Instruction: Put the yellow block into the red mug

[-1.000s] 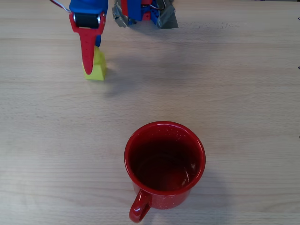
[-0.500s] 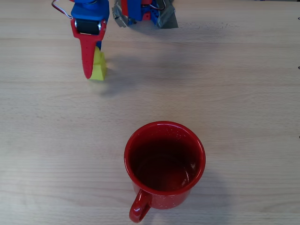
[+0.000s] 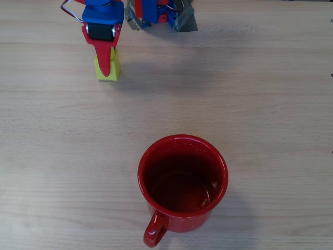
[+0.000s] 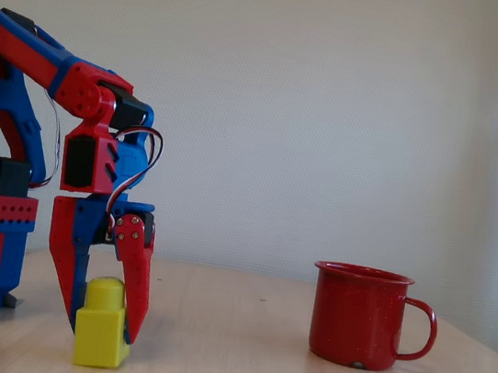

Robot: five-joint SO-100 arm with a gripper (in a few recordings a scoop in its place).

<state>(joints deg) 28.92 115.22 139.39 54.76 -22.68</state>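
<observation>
The yellow block (image 3: 115,67) rests on the table at the upper left of the overhead view, small with a round stud on top (image 4: 100,340). My gripper (image 3: 106,66) comes down over it, and in the fixed view its red fingers (image 4: 135,282) press against both sides of the block, so the gripper (image 4: 105,319) is shut on it. From above, the upper red finger hides the middle of the block. The red mug (image 3: 182,179) stands upright and empty toward the bottom centre, well apart from the block, with its handle (image 3: 154,232) at the lower left of the mug in the overhead view. In the fixed view the mug (image 4: 358,318) is to the right.
The arm's base (image 3: 156,13), taped to the table, sits at the top edge just right of the gripper. Open wooden tabletop (image 3: 260,104) lies between the block and the mug.
The gripper has drawn back toward the top edge and closed in on the block. The block shifted slightly upward and turned from skewed to square with the table edge. The mug has not moved.
</observation>
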